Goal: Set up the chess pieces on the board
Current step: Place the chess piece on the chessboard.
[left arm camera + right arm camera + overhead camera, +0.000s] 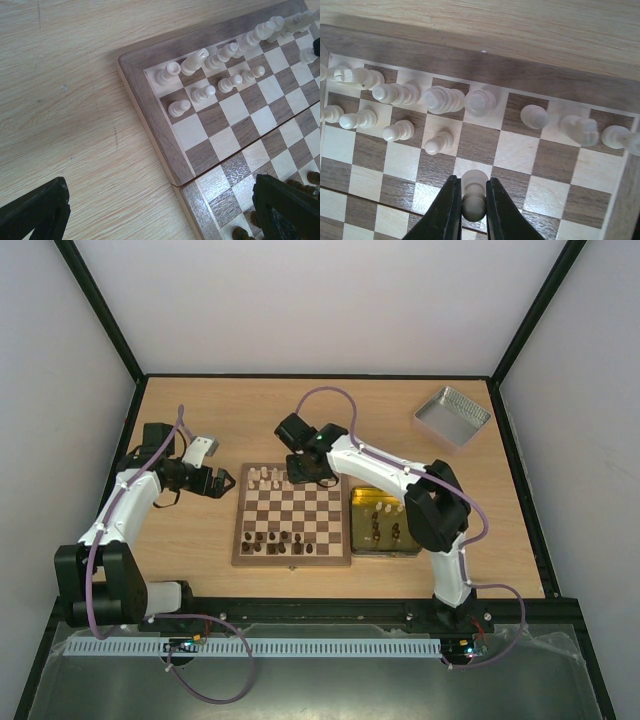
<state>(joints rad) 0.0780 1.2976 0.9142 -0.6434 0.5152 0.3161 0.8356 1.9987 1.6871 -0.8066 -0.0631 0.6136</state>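
Between white walls [300,300], the pale wooden bench [200,420] carries the square wooden chessboard of dark brown and cream squares [293,562] at its middle. Our right pincer [473,190] is clenched on a small cream wooden pawn [473,200] above the far half of the board.

We judge that the coming move turns on the square beneath that pawn. Four cream pawns [397,130] stand in the second row from the far edge, filling it from the left. The held one hangs just right of the last of them, about over the next free square, though perhaps a shade to its near side. Its long axis runs along the fingers, close to upright, so a straight lowering should seat it. Its base is still clear of the wood.

Our left pincer [213,483], released and holding nothing, hovers over the bench just left of the board, so the right arm is the nearer. More pieces wait in the yellow rectangular tin [362,498] just right of the board.
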